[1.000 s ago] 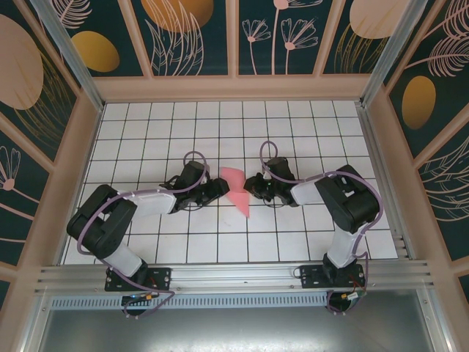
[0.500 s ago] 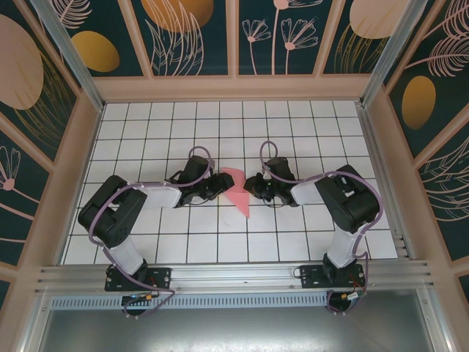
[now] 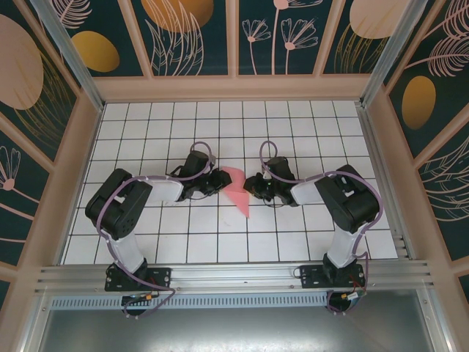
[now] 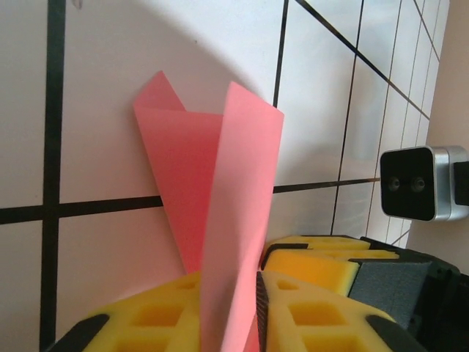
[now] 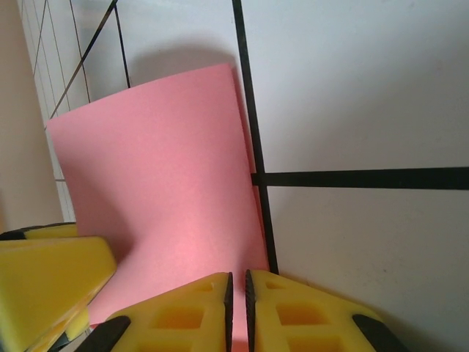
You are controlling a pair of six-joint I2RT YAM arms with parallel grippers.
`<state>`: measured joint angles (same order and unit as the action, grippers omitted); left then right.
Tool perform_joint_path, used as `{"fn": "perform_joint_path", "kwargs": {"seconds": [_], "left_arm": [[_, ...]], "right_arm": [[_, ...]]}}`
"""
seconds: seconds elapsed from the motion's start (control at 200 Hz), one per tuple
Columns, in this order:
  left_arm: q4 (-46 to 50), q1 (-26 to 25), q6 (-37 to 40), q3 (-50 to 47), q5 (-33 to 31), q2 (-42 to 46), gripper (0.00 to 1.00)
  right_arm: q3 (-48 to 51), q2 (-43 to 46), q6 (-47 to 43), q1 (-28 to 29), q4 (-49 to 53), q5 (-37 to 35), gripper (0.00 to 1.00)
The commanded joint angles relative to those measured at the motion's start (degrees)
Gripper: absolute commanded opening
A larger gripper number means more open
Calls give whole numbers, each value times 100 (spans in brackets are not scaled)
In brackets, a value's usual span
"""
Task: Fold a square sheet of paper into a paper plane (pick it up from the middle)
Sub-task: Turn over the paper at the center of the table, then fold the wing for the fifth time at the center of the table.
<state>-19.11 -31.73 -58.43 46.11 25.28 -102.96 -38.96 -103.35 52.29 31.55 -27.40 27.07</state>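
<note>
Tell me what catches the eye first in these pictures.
The pink paper, partly folded to a point, lies at the middle of the white grid table. The left hand and right hand meet it from either side. In the left wrist view, yellow fingers pinch an upright flap of it.

The two arms close off the middle of the tiled table (image 3: 220, 125). The left gripper (image 3: 219, 180) and right gripper (image 3: 250, 186) meet the folded pink paper (image 3: 238, 196) from either side, so nothing could pass between them. The far rows of tiles are open, as is the near strip between the bases, though the side walls (image 3: 84, 139) and the bent elbows crowd both flanks.
</note>
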Motion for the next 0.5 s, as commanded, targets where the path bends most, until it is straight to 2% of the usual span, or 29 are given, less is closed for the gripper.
{"fn": "perform_joint_path", "kwargs": {"seconds": [0.0, 0.105, 0.285, 0.495], "left_arm": [[-49, 40, 32, 109, 77, -60, 16], [-128, 36, -15, 15, 35, -24, 7], [-436, 39, -220, -241, -45, 68, 5], [-409, 43, -297, -472, -310, 326, 5]], "right_arm": [[-97, -110, -256, 9, 458, -86, 18], [-193, 273, -376, -238, 737, -163, 21], [-213, 1119, -656, -343, 1252, -419, 23], [107, 1210, -302, -127, 532, 140, 17]]}}
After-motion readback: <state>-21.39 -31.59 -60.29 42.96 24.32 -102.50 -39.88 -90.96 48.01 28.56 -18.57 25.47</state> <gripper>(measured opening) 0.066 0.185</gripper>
